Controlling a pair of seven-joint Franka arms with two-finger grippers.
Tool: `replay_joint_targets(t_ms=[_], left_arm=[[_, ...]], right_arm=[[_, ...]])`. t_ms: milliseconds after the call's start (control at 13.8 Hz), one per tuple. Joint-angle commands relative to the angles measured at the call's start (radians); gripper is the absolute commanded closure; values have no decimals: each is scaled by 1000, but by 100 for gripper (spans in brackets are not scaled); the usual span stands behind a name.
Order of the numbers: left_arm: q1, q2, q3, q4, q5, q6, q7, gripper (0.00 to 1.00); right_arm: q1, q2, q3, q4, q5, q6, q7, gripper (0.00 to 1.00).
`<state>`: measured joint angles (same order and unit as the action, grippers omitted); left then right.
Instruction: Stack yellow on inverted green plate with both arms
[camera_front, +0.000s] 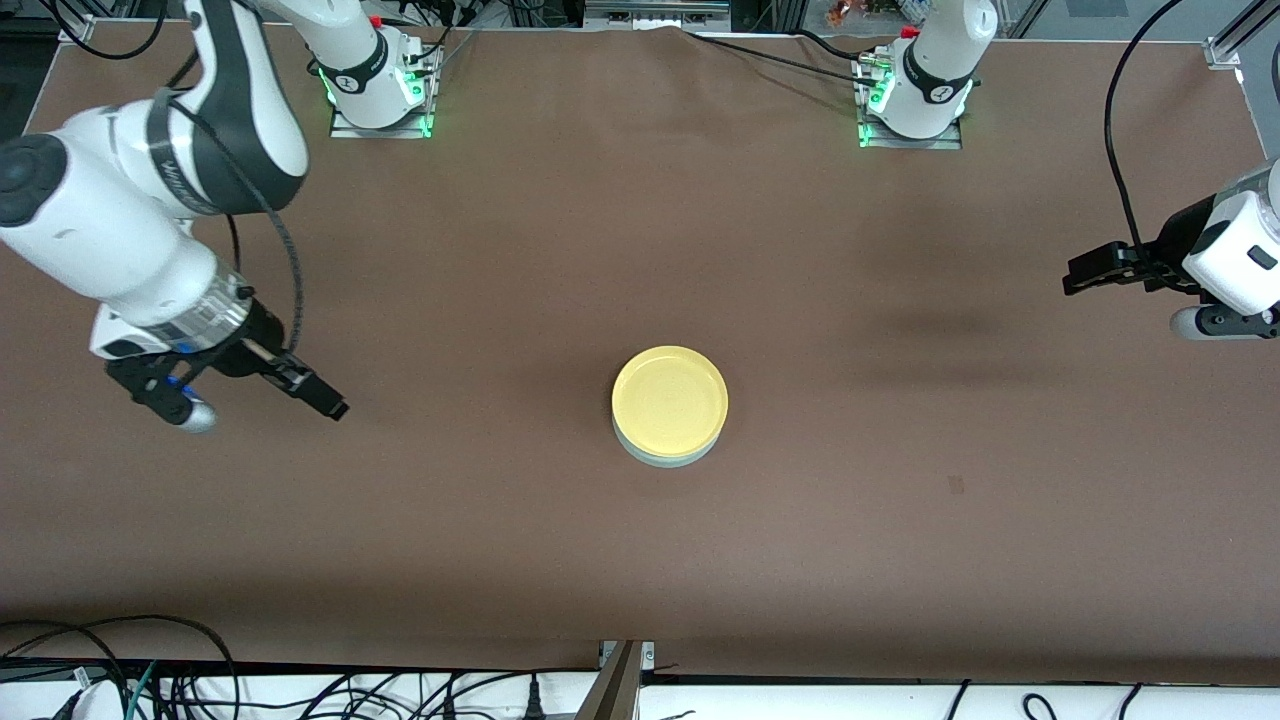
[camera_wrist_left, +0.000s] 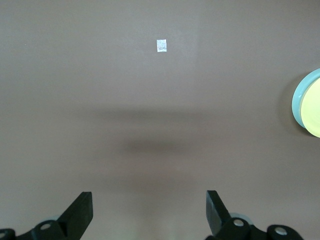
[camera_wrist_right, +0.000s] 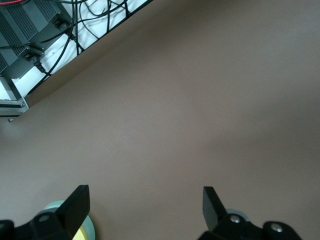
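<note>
We see the yellow plate (camera_front: 670, 392) sitting rim-up on top of the green plate (camera_front: 665, 456) near the middle of the table (camera_front: 640, 560), well apart from both arms; only a thin mint edge of the green shows under the yellow on the side nearer the front camera, so we judge the stack as done, and the slight offset suggests the yellow rests on the green's upturned base rather than nesting inside it. The pile stands alone, with no finger touching it. Our right gripper (camera_front: 255, 385) hangs over bare cloth toward the right arm's end of the table, its arm bent low with the wrist angled down, jaws spread wide and holding nothing. Our left gripper (camera_front: 1098, 268) hovers over the left arm's end, forearm roughly level and fingers pointing almost straight down, likewise wide apart and empty. In both wrist views the stack appears only at the picture's edge, which fits arms clear of it, the left waiting and the right still moving away
</note>
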<state>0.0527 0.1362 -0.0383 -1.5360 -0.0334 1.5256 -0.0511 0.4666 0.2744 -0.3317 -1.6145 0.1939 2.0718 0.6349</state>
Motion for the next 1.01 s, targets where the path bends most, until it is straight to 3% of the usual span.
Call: replay_joint_targets(t_ms=[0,145,362,725,942], left_arm=[[1,22,3,37,-25,-10,19,0],[2,32,3,56,-25,-12,19,0],[4,33,3,56,-23,-12,17,0],[4,33,3,56,-23,-12,19,0],[2,37,3,62,-19,-12,19,0]], right_arm=[[12,-49,-39,-4,-17,-85,-50,0],[12,-84,-58,-4,-30,-140,-69,0],[12,-153,-67,-4,-115,-270,-138,0],[-14,-300,-79,-100,-174,-381,-328,0],[-124,-325,-12,-110,-174,-459,-524,0]])
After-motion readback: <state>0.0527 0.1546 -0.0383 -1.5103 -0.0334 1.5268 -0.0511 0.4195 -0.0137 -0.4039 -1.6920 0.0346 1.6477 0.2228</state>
